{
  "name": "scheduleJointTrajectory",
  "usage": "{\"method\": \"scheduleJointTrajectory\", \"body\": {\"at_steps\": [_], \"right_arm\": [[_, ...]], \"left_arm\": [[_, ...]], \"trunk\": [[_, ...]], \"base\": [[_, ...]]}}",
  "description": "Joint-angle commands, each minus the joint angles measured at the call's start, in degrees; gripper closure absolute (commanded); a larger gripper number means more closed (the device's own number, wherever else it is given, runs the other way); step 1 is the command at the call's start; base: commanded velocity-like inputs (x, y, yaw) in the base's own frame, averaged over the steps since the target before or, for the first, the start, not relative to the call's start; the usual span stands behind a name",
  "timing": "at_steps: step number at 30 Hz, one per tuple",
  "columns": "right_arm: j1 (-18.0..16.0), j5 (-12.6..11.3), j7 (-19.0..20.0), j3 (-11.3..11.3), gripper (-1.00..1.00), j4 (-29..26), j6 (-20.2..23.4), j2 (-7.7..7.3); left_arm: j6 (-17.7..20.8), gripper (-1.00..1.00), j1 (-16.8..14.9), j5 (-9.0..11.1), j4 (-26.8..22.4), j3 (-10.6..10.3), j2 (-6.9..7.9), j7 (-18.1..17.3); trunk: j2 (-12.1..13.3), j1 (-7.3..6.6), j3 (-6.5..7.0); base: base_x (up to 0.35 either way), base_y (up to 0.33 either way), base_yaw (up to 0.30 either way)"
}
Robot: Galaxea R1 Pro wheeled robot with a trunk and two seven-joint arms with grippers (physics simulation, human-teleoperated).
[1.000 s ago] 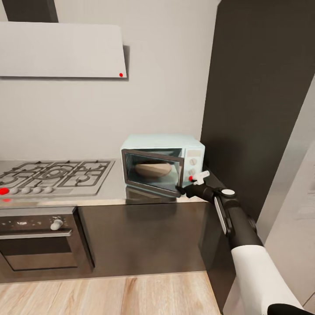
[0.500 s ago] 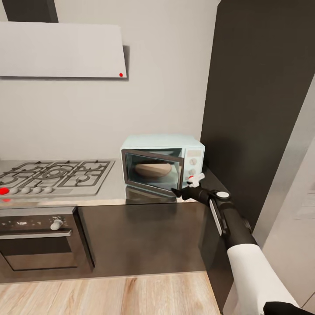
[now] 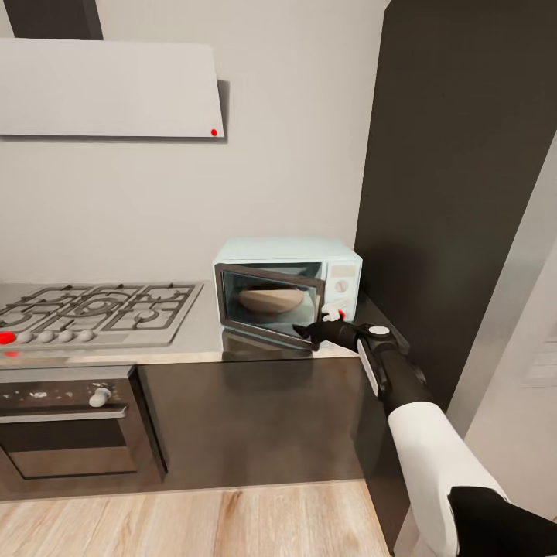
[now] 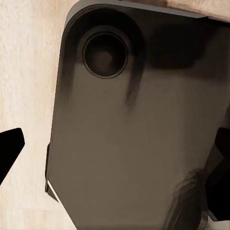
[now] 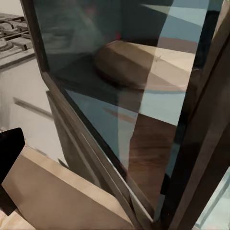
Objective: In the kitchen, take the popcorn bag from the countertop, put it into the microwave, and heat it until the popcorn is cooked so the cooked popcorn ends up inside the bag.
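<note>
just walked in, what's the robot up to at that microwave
The bag already sits inside the microwave on the countertop. The door is ajar, not latched. The right gripper is at the door's lower free edge, apparently pushing it closed. Heating looks not yet started.

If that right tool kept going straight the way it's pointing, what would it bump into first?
Most likely the microwave's glass door, which stands ajar just ahead of the right tool. The popcorn bag sits behind the glass.

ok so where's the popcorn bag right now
In the head view the popcorn bag sits inside the microwave, behind its partly open glass door, on the countertop right of the gas hob.
</note>
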Motion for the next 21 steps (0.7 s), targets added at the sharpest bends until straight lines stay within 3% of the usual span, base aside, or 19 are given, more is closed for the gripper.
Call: {"method": "scheduleJointTrajectory", "body": {"at_steps": [1, 11, 21], "right_arm": [[0.0, 0.3, 0.5, -0.3, -1.00, -0.1, 0.3, 0.11], [0.0, 0.3, 0.5, -0.3, -1.00, -0.1, 0.3, 0.13], [0.0, 0.5, 0.5, -0.3, -1.00, -0.1, 0.3, 0.13]], "left_arm": [[-0.1, -1.00, 0.0, 0.4, -0.1, 0.0, -0.01, 0.0], [0.0, -1.00, 0.0, 0.4, -0.1, 0.0, 0.03, -0.5], [0.0, -1.00, 0.0, 0.4, -0.1, 0.0, -0.01, -0.5]], "trunk": [[0.0, 0.00, -0.06], [0.0, 0.00, -0.06], [0.0, 0.00, -0.06]], "base": [[0.000, 0.000, 0.000], [0.000, 0.001, 0.000], [-0.122, 0.118, 0.000]]}}
